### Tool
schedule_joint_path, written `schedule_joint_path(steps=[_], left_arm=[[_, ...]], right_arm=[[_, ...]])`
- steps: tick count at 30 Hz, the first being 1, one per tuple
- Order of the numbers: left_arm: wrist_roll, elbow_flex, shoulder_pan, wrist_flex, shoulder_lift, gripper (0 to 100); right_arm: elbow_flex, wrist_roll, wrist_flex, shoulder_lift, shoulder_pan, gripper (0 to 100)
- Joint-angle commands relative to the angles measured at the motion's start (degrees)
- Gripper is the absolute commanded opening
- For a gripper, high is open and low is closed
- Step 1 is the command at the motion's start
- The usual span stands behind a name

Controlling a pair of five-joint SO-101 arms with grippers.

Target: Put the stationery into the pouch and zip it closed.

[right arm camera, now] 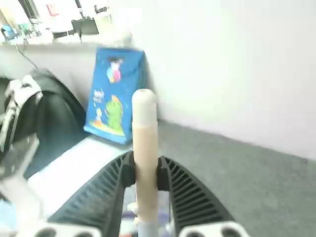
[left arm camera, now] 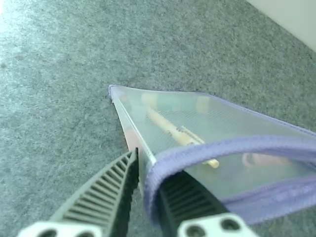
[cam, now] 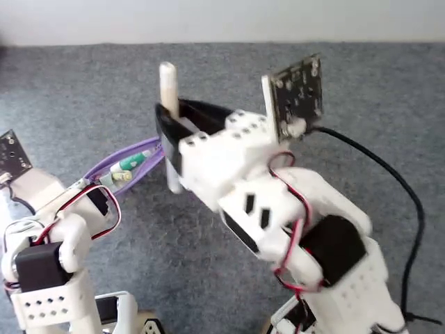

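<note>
Pouch (cam: 124,165) end, pen (cam: 167,80) middle behind right tool (cam: 164,117)

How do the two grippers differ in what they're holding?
The left gripper pinches the edge of a soft, see-through pouch with a purple rim; the right gripper clamps a stiff cream pen, held about upright. The pouch already has stationery inside; the pen is outside it. Both grippers are shut on their things.

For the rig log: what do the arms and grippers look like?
The left arm and right arm are white shells with black servos and thin red and black wires. The left gripper and right gripper have dark, ribbed, tapering fingers. A thick black cable leaves the right arm's bare camera board.
</note>
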Motion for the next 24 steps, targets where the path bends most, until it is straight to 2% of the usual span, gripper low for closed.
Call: schedule_joint_path(steps=[1,9,18,24], left_arm=[[0.5,-0.8,-0.2,-1.4,-0.2,1],[0.5,-0.8,-0.3,-1.4,-0.2,1],[0.5,-0.8,-0.3,-1.4,-0.3,1],[0.5,-0.7,-0.3,-1.3,-0.3,1]], right_arm=[[-0.4,-2.2,-7.7,3.8,-0.5,0.8],[-0.5,-2.0,-14.1,11.0,-6.0,0.8],[-0.4,-0.7,-17.8,18.9,-6.2,0.8],[6.7,-0.7,-18.0,18.4,-5.9,0.8]])
